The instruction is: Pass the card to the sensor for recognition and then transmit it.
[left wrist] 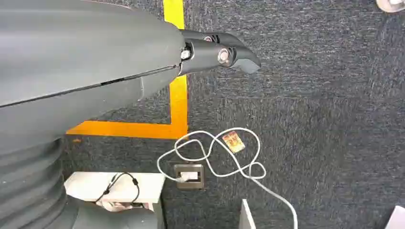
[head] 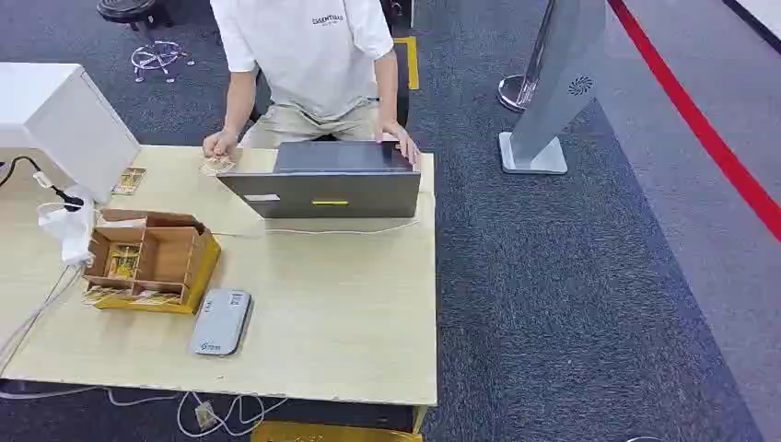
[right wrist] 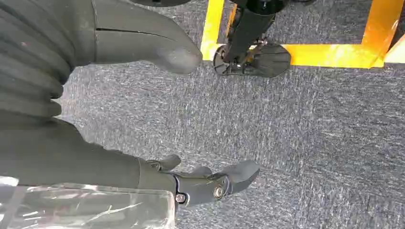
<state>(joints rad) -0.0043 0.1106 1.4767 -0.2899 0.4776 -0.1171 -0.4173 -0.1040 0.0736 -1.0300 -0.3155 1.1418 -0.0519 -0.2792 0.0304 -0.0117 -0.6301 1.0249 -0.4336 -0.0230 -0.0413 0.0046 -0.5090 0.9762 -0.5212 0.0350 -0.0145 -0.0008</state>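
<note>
Cards lie in a brown wooden box (head: 147, 258) at the table's left. A flat grey sensor (head: 221, 322) lies just in front of the box, near the table's front edge. More cards (head: 129, 180) lie by the white case, and one card (head: 218, 166) sits under the person's hand. My left hand (left wrist: 157, 62) hangs over the carpet, its fingers (left wrist: 219, 53) stretched out and holding nothing. A single card (left wrist: 234, 142) lies on the floor among a white cable. My right hand (right wrist: 81, 157) also hangs above the carpet, thumb (right wrist: 162, 47) and fingers (right wrist: 210, 183) apart, holding nothing.
A person in a white T-shirt (head: 308, 46) sits behind the table (head: 350, 304), hands by a grey laptop (head: 332, 180). A white case (head: 60, 115) stands at the far left. A grey kiosk (head: 553, 92) stands on the carpet to the right. Yellow tape (left wrist: 176, 109) marks the floor.
</note>
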